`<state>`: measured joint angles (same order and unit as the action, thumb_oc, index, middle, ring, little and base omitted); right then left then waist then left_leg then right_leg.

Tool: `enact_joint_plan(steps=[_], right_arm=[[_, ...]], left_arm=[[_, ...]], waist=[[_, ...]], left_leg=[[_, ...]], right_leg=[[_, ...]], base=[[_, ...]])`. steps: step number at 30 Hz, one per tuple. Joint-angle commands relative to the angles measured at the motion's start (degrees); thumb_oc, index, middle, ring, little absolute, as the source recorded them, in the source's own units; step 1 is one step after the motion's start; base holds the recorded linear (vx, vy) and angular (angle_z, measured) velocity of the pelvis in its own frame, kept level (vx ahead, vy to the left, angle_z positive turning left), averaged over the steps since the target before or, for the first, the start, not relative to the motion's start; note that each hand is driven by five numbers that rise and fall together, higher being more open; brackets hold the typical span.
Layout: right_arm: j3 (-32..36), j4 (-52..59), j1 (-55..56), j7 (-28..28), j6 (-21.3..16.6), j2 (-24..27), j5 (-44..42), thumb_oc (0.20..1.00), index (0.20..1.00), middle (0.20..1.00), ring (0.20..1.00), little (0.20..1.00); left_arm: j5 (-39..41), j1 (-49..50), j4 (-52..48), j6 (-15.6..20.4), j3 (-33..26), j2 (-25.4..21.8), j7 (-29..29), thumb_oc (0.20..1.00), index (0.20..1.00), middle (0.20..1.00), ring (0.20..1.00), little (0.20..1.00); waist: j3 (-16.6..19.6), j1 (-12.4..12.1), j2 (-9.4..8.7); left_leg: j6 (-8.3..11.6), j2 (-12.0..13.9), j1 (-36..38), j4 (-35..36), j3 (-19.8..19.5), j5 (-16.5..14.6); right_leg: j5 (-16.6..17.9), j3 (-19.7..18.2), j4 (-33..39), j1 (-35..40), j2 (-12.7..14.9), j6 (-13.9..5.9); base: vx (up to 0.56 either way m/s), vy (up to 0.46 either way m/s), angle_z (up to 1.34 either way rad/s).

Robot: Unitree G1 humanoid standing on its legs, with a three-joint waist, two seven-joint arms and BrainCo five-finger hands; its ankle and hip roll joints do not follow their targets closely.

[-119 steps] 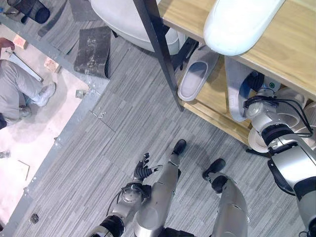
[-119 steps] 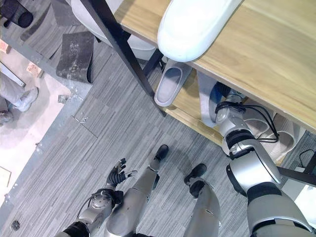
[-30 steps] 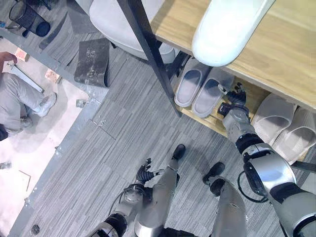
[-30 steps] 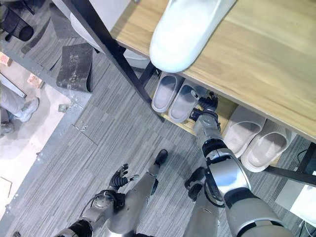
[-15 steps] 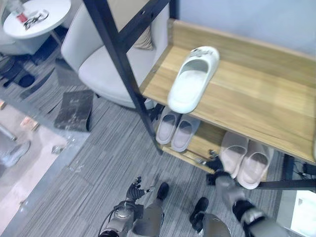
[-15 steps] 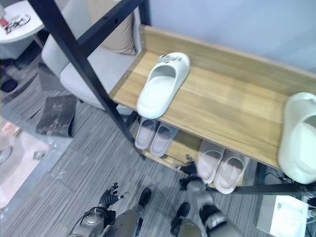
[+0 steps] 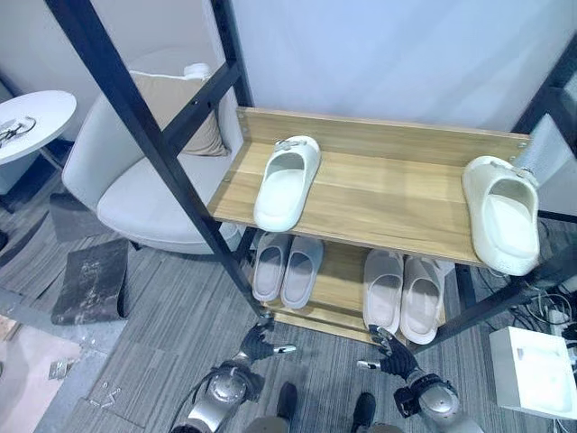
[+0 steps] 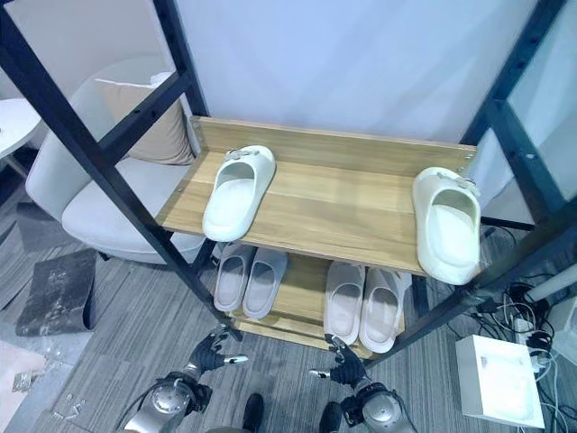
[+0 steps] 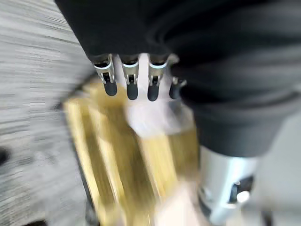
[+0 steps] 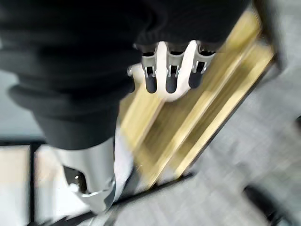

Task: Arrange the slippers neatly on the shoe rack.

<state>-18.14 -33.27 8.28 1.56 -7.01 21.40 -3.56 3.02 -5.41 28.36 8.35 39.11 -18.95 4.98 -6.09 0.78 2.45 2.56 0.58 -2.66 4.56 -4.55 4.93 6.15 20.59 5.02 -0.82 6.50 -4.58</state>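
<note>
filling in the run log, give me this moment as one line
lower shelf: two grey slipper pairs side by side | top shelf: two white slippers apart | left hand open, empty | right hand open, empty

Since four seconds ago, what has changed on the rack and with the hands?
The right hand has let go of the grey slipper it was placing beside its mate on the lower shelf, and now hangs open and empty in front of the rack. The camera has tilted up. The left hand stays open and low.
</note>
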Motion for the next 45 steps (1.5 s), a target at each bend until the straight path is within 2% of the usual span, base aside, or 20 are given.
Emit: enact_joint_plan(steps=[1, 5, 6, 7, 9, 14, 16, 18, 22, 25, 26, 27, 29, 32, 35, 36, 38, 40, 42, 45], right_arm=[[1.06, 1.4, -1.75, 1.43, -0.61, 1.79, 0.82, 1.0, 1.0, 1.0, 1.0, 1.0], [4.07, -1.49, -2.17, 1.85, -0.62, 1.26, -3.0, 1.0, 1.0, 1.0, 1.0, 1.0], [5.66, -2.98, -2.97, 2.02, -0.6, 1.04, -5.48, 1.0, 1.0, 1.0, 1.0, 1.0], [7.45, -2.49, -2.47, 1.96, -0.6, 1.64, -6.34, 1.0, 1.0, 1.0, 1.0, 1.0], [7.51, -3.27, -3.05, 1.59, -0.93, 1.62, -6.93, 1.0, 1.0, 1.0, 1.0, 1.0], [6.33, -0.91, -2.85, 0.3, -0.62, 2.01, -6.08, 1.0, 1.0, 1.0, 1.0, 1.0], [5.9, 0.1, -2.35, -0.33, -0.22, 1.98, -5.87, 1.0, 1.0, 1.0, 1.0, 1.0], [5.62, 2.12, -0.48, -1.02, 0.4, 1.76, -5.62, 1.0, 1.0, 1.0, 1.0, 1.0], [5.86, 3.3, 1.45, -0.97, 0.56, 1.28, -5.36, 1.0, 1.0, 1.0, 1.0, 1.0], [5.73, 2.74, 1.83, -0.81, 0.59, 0.3, -5.36, 1.0, 1.0, 1.0, 1.0, 1.0], [5.73, 2.74, 1.83, -0.81, 0.58, 0.3, -5.36, 1.0, 1.0, 1.0, 1.0, 1.0], [5.53, 2.29, 1.68, -0.55, 0.77, -0.3, -5.26, 1.0, 1.0, 1.0, 1.0, 1.0], [5.46, 2.04, 1.57, -0.44, 1.0, -0.45, -5.03, 1.0, 1.0, 1.0, 1.0, 1.0], [5.63, 2.02, 1.43, -0.49, 1.06, -0.73, -4.92, 1.0, 1.0, 1.0, 1.0, 1.0], [5.95, 1.93, 1.41, -0.69, 1.07, -0.69, -4.81, 1.0, 1.0, 1.0, 1.0, 1.0], [6.14, 2.15, 1.19, -0.72, 0.96, -0.54, -4.68, 1.0, 1.0, 1.0, 1.0, 1.0], [6.28, 2.24, 1.17, -0.67, 0.88, -0.53, -4.53, 1.0, 1.0, 1.0, 1.0, 1.0], [6.49, 2.86, 1.02, -0.54, 0.55, -0.22, -4.32, 1.0, 1.0, 1.0, 1.0, 1.0], [6.61, 3.24, 1.06, -0.44, 0.55, -0.08, -4.22, 1.0, 1.0, 1.0, 1.0, 1.0], [6.66, 3.97, 1.32, -0.36, 0.33, 0.18, -4.15, 1.0, 1.0, 1.0, 1.0, 1.0]], left_arm=[[-5.56, -7.69, -1.0, 2.38, 1.07, 2.07, -3.33, 1.0, 1.0, 1.0, 1.0, 1.0], [-5.29, -12.43, -5.97, 2.94, 5.23, 2.09, -5.87, 1.0, 1.0, 1.0, 1.0, 1.0], [-3.91, -15.38, -10.95, 3.09, 7.6, 1.03, -8.48, 1.0, 1.0, 1.0, 1.0, 1.0], [-1.22, -14.86, -17.1, 4.33, 6.11, -2.77, -11.31, 1.0, 1.0, 1.0, 1.0, 1.0], [1.41, -15.89, -26.67, 4.25, 8.27, -6.56, -14.68, 1.0, 1.0, 1.0, 1.0, 1.0], [1.6, -21.68, -31.05, 4.43, 9.75, -5.93, -16.0, 1.0, 1.0, 1.0, 1.0, 1.0], [10.16, -22.26, -32.78, 3.62, 9.49, -4.05, -17.74, 1.0, 1.0, 1.0, 1.0, 1.0], [25.77, -20.76, -34.76, 2.09, 6.67, -1.46, -18.28, 1.0, 1.0, 1.0, 1.0, 1.0], [29.06, -20.7, -36.24, 4.03, 1.09, -1.08, -13.02, 1.0, 1.0, 1.0, 1.0, 1.0], [23.34, -22.58, -35.71, 6.29, -4.9, -1.01, -6.01, 1.0, 1.0, 1.0, 1.0, 1.0], [23.34, -22.58, -35.72, 6.29, -4.9, -1.01, -6.01, 1.0, 1.0, 1.0, 1.0, 1.0], [19.67, -24.18, -34.01, 7.09, -10.03, -1.12, -0.82, 1.0, 1.0, 1.0, 1.0, 1.0], [14.23, -26.54, -32.86, 7.34, -14.97, -2.83, 3.82, 1.0, 1.0, 1.0, 1.0, 1.0], [10.32, -27.61, -32.81, 7.47, -17.99, -4.71, 6.27, 1.0, 1.0, 1.0, 1.0, 1.0], [1.56, -29.4, -30.48, 6.28, -20.73, -8.45, 9.72, 1.0, 1.0, 1.0, 1.0, 1.0], [-5.13, -30.07, -29.21, 4.71, -22.31, -11.4, 12.16, 1.0, 1.0, 1.0, 1.0, 1.0], [-7.79, -30.21, -28.81, 4.0, -22.76, -12.39, 12.79, 1.0, 1.0, 1.0, 1.0, 1.0], [-18.05, -32.19, -25.17, 1.2, -23.63, -16.69, 16.02, 1.0, 1.0, 1.0, 1.0, 1.0], [-20.09, -32.66, -24.54, 0.81, -23.91, -17.54, 16.91, 1.0, 1.0, 1.0, 1.0, 1.0], [-29.11, -33.31, -21.26, -2.36, -23.71, -20.94, 18.72, 1.0, 1.0, 1.0, 1.0, 1.0]], waist=[[-1.83, 1.28, -1.51], [-1.64, 2.34, -1.07], [-1.38, 2.92, -0.65], [-1.36, 2.96, -0.21], [-1.2, 2.87, 0.31], [-1.01, 3.4, 0.49], [-0.94, 3.72, 0.48], [-0.68, 3.79, 0.46], [-0.44, 3.51, 0.2], [-0.19, 3.02, -0.1], [-0.2, 3.02, -0.1], [0.11, 2.7, -0.2], [0.3, 2.67, -0.16], [0.42, 2.63, -0.11], [0.53, 2.67, 0.04], [0.65, 2.59, 0.2], [0.6, 2.56, 0.18], [0.6, 2.62, 0.3], [0.49, 2.64, 0.25], [0.41, 2.91, 0.25]], left_leg=[[1.22, -1.03, 1.89, 0.44, 2.34, -2.62], [1.18, -0.95, 2.29, 0.44, 2.83, -2.95], [1.14, -0.89, 2.48, 0.44, 3.23, -3.14], [1.05, -1.0, 2.21, 0.44, 3.42, -2.62], [1.17, -0.81, 2.74, 0.44, 3.7, -3.26], [1.4, -0.76, 3.12, 0.42, 4.02, -3.29], [1.48, -0.71, 3.2, 0.42, 4.1, -3.2], [1.61, -0.64, 3.23, 0.44, 4.13, -3.02], [1.76, -0.63, 3.33, 0.44, 3.78, -2.87], [1.87, -0.61, 3.37, 0.44, 3.59, -2.83], [1.87, -0.61, 3.38, 0.44, 3.59, -2.83], [1.91, -0.55, 3.39, 0.44, 3.74, -2.86], [1.87, -0.52, 3.52, 0.44, 4.11, -3.05], [1.85, -0.51, 3.62, 0.44, 4.28, -3.17], [1.83, -0.48, 3.85, 0.44, 4.4, -3.36], [1.76, -0.51, 3.92, 0.44, 4.4, -3.55], [1.72, -0.5, 4.04, 0.44, 4.38, -3.64], [1.6, -0.49, 4.24, 0.44, 4.41, -3.87], [1.54, -0.5, 4.28, 0.44, 4.43, -3.97], [1.44, -0.53, 4.4, 0.44, 4.58, -4.26]], right_leg=[[-4.66, -0.01, -1.56, 2.96, 1.77, -4.48], [-4.7, -0.57, -1.24, 3.08, 1.62, -4.55], [-4.61, -1.01, -1.0, 3.18, 1.58, -4.58], [-4.15, -1.11, -1.03, 2.86, 1.75, -4.53], [-4.51, -1.6, -0.64, 3.31, 1.55, -4.53], [-4.79, -1.86, -0.5, 3.69, 1.28, -4.42], [-4.8, -1.8, -0.41, 3.88, 1.23, -4.35], [-4.77, -1.68, -0.27, 4.1, 1.22, -4.24], [-4.78, -1.31, -0.23, 4.43, 1.17, -4.14], [-4.77, -1.06, -0.04, 4.76, 1.16, -4.16], [-4.77, -1.05, -0.03, 4.77, 1.15, -4.16], [-4.74, -1.09, -0.02, 4.76, 1.12, -4.12], [-4.74, -1.28, -0.02, 4.76, 1.05, -4.12], [-4.77, -1.43, -0.02, 4.86, 1.02, -4.12], [-4.75, -1.53, -0.02, 4.98, 0.99, -4.2], [-4.72, -1.77, -0.02, 4.92, 0.97, -4.25], [-4.74, -1.82, -0.02, 4.96, 0.98, -4.26], [-4.72, -2.17, -0.02, 4.94, 0.9, -4.32], [-4.72, -2.33, -0.02, 4.92, 0.84, -4.33], [-4.79, -2.6, -0.02, 4.77, 0.72, -4.38]], base=[[0.01, -0.008, -0.12], [0.01, -0.016, -0.14], [-0.01, 0.003, -0.22], [0.02, -0.002, -0.23], [0.01, 0.0, -0.2], [0.0, -0.012, 0.03], [-0.01, -0.021, -0.07], [0.0, 0.0, 0.0], [0.0, -0.016, 0.01], [0.0, 0.0, 0.0], [0.0, 0.0, 0.0], [0.0, 0.0, 0.0], [0.01, -0.002, -0.03], [0.0, -0.001, -0.01], [0.0, 0.0, 0.0], [0.0, 0.0, 0.0], [0.02, 0.005, -0.03], [0.04, 0.009, -0.03], [0.03, 0.009, -0.09], [0.02, 0.009, -0.1]])
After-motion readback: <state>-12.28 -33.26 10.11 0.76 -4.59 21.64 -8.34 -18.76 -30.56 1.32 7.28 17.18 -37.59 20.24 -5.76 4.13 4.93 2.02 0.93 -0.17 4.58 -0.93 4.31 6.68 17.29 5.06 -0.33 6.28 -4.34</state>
